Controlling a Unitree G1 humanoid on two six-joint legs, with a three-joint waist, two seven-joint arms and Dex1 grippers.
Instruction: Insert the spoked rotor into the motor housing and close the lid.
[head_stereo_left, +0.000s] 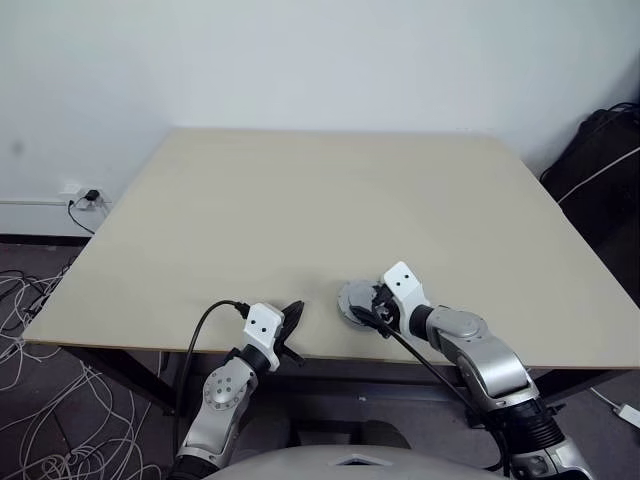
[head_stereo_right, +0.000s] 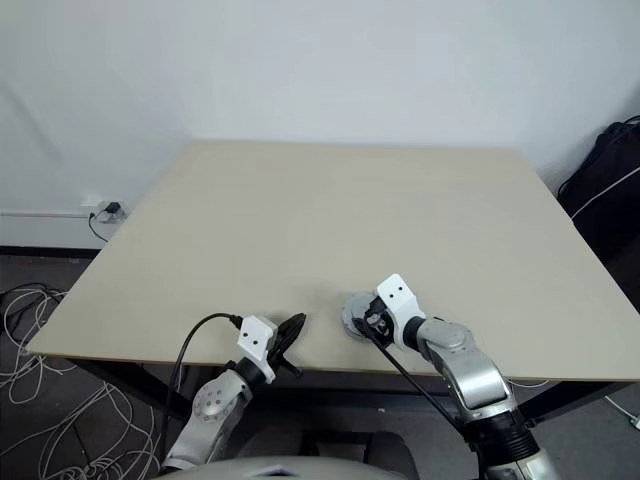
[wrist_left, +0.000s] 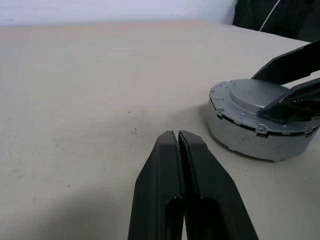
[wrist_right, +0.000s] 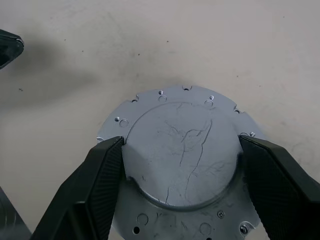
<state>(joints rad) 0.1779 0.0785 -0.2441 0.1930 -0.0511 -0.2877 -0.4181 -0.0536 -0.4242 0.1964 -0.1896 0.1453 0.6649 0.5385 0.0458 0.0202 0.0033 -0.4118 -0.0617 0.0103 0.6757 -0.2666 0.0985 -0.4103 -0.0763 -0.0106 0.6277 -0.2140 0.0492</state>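
Motor housing (wrist_left: 260, 125) sits near the desk's (head_stereo_left: 300, 200) front edge, towards the middle, with the lid (wrist_right: 182, 152) already on top, plain grey face up. The rotor is presumably shut inside. Your right claw (wrist_right: 182, 165) straddles the lid's raised centre, one finger (wrist_right: 102, 175) against each side, spread wide rather than clenched, likely to press or square the lid onto the housing. Your left claw (wrist_left: 179, 150) is clenched on nothing, lying level just beside the housing, apart from it, probably parked clear of the work.
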